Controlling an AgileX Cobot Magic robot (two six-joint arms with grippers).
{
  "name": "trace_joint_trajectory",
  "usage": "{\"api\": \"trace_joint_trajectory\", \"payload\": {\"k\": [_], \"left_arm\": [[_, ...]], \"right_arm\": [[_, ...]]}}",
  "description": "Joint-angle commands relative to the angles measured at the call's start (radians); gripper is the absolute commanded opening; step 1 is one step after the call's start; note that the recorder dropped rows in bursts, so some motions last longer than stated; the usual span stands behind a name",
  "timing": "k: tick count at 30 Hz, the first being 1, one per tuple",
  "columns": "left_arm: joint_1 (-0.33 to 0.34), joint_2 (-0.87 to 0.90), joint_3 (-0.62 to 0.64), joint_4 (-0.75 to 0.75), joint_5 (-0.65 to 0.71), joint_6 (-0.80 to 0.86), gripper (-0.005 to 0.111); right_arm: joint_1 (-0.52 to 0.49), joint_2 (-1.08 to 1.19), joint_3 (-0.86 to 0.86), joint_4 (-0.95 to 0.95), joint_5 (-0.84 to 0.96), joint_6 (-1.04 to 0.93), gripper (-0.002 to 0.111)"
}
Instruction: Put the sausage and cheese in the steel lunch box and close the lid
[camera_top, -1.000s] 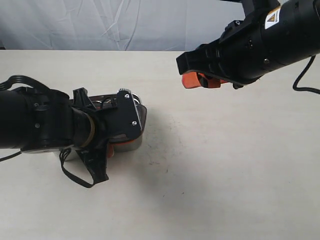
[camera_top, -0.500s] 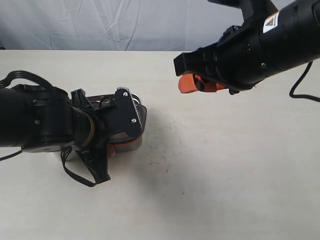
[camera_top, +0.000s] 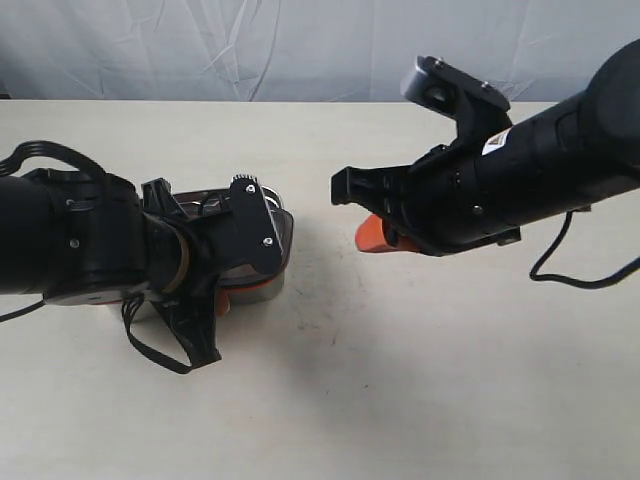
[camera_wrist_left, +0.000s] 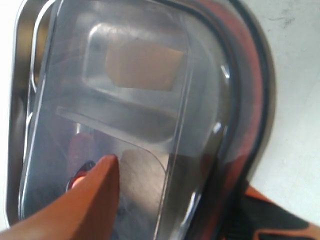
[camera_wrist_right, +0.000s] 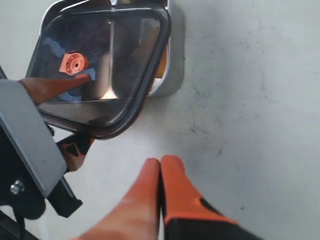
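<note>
Resting askew on the shiny steel lunch box (camera_wrist_right: 172, 70), the dark translucent lid (camera_wrist_right: 100, 65) sits at the table's (camera_top: 420, 380) nine o'clock, gripped by the left gripper (camera_top: 235, 285); right gripper (camera_wrist_right: 160, 175) pressed closed, empty

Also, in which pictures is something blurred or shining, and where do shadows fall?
Left wrist view: the lid is very close and soft, with the orange finger blurred. Right wrist view: sharper, bright glare on the steel lunch box rim. Exterior view: even light, soft shadows on the table beside the box and under the right arm.
</note>
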Motion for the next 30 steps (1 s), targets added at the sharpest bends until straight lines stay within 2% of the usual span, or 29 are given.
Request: {"api": "trace_joint_trajectory", "payload": {"k": [1,18,23,30], "left_arm": [[-0.001,0.011,0.016,-0.125,0.000,-0.031,0.047],[-0.001,0.011,0.016,-0.121,-0.018,-0.031,0.047],[-0.001,0.011,0.016,-0.121,-0.018,-0.029,0.047],[-0.001,0.011,0.016,-0.121,0.011,-0.029,0.047]], "right_arm": [[-0.003,0.077,0.003,0.211,-0.030,-0.171,-0.001],[0.002,0.297,0.003,0.672,0.045,-0.566,-0.001],[0.053,0.345,-0.027,0.716,0.032,-0.601,-0.001],[0.055,0.358,-0.070,0.707,0.012,-0.601,-0.001]]}}
